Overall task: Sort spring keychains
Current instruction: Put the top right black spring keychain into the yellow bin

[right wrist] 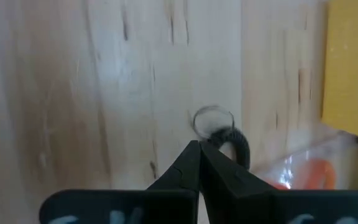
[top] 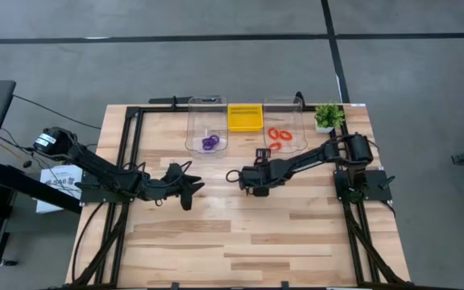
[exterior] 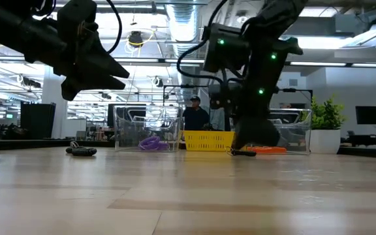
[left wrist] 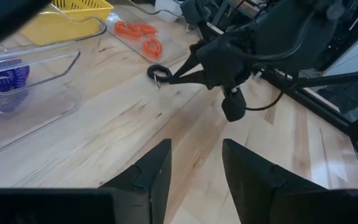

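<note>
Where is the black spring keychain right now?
The black spring keychain is lying at the right gripper tips, near mid-table just in front of the yellow basket and the orange-ring bin.

One camera looks straight down on the whole table [top: 240, 234], one sits level at its surface facing the room, and each wrist camera peers close past its own fingers, all sharing the yellow basket [top: 245, 118].

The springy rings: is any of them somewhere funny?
One black spring keychain lies loose on the table, outside the bins, at the shut right gripper's tips. The purple keychains and orange keychains sit in clear bins.
</note>
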Tool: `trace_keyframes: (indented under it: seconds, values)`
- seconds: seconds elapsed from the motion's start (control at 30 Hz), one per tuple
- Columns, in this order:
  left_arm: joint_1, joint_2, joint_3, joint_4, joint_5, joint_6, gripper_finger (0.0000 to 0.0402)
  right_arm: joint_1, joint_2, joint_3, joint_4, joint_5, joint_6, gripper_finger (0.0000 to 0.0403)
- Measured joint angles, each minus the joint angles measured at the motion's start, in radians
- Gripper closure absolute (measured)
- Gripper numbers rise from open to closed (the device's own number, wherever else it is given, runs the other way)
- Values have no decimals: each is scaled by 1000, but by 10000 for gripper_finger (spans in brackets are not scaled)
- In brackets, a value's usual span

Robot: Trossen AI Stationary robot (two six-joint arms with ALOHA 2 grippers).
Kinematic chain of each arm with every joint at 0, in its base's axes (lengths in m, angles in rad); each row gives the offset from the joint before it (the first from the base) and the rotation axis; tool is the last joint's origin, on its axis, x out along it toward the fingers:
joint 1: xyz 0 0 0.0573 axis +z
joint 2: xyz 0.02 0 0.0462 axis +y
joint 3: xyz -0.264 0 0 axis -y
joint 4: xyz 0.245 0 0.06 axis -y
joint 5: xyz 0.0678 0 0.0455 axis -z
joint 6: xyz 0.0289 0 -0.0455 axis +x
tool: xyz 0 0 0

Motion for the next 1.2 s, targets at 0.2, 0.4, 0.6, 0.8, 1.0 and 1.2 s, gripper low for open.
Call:
trace_keyframes:
  seconds: [0.2,0.4,0.6,0.8,1.0,1.2]
  values:
    - [0,0,0,0,2,1,261,-4,3,22,-17,5,-6,403]
    - [0,0,-1,0,2,3,261,-29,3,24,-56,9,-5,403]
    - [0,0,-1,0,2,3,261,-61,3,24,-58,6,-6,403]
    - [0,0,-1,-1,2,3,261,-75,3,24,-60,-4,-14,403]
    - [0,0,-1,-1,2,4,261,-78,20,21,-66,-36,-21,403]
    - [0,0,-1,-1,2,3,261,-65,71,26,-81,-21,-57,403]
